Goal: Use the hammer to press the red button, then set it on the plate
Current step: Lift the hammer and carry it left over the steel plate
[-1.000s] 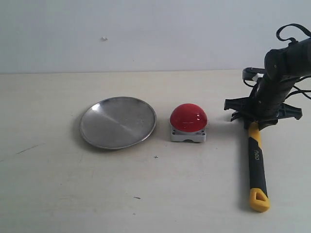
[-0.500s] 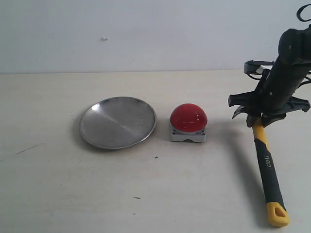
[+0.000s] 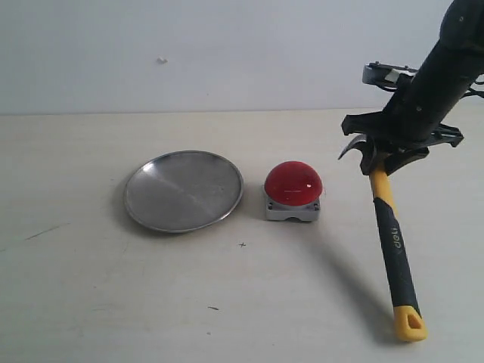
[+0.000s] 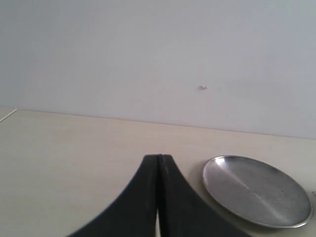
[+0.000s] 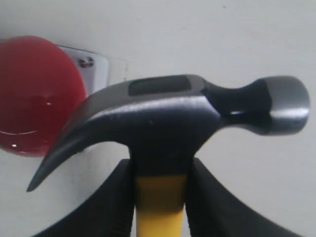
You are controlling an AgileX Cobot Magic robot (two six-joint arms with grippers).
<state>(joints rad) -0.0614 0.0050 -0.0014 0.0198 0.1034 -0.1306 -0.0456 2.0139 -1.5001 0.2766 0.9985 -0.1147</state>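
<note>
Nearest me, the hammer's yellow loop is hanging low near the worktop's front edge. My right fingers are clamping its neck, head raised right of the button. I am judging both press and placing undone. Bare worktop is separating head and button, with the plate empty just left. Left fingers are resting clenched, empty.

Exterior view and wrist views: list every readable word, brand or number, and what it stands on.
"deli": white lettering on the black grip of the hammer, small, so not certain.
No text shows on the plate, the red button or in either wrist view.
</note>
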